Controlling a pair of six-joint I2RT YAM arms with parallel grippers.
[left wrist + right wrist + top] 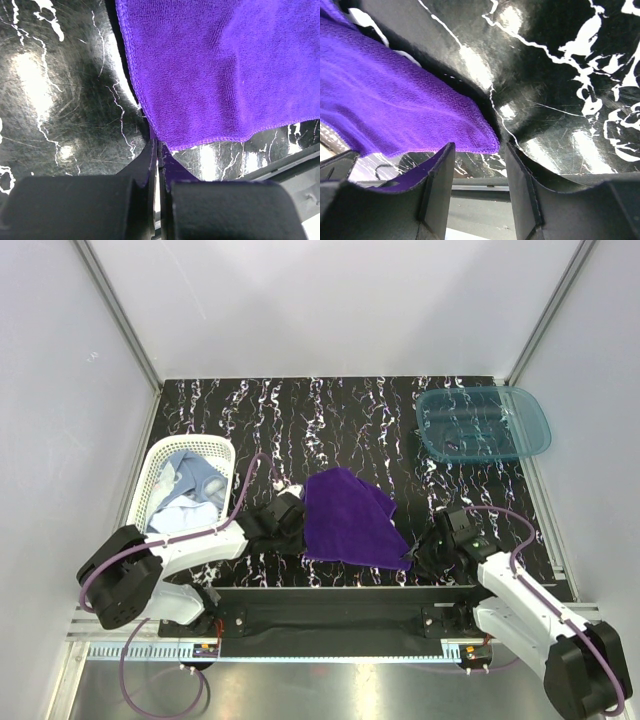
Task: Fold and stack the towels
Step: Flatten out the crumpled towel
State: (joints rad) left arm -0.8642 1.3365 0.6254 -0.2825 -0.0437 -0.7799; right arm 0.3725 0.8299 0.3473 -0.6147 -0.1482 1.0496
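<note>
Where the glossy black marbled table [250,410] stretches open toward the far wall, the fuzzy purple towel [345,515] lies rumpled near the front edge, between the arms. The white perforated basket [160,465] at left holds pale blue towels [190,490]. The left gripper [157,150] is clamped on the purple towel's left edge. The right gripper [480,150] straddles its right corner, fingers parted.

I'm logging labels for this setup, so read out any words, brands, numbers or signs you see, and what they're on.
None: no view shows any readable text.
The purple towel, white basket and teal bin show no print.
The white streaks on the black table are a marble pattern, not writing.
</note>
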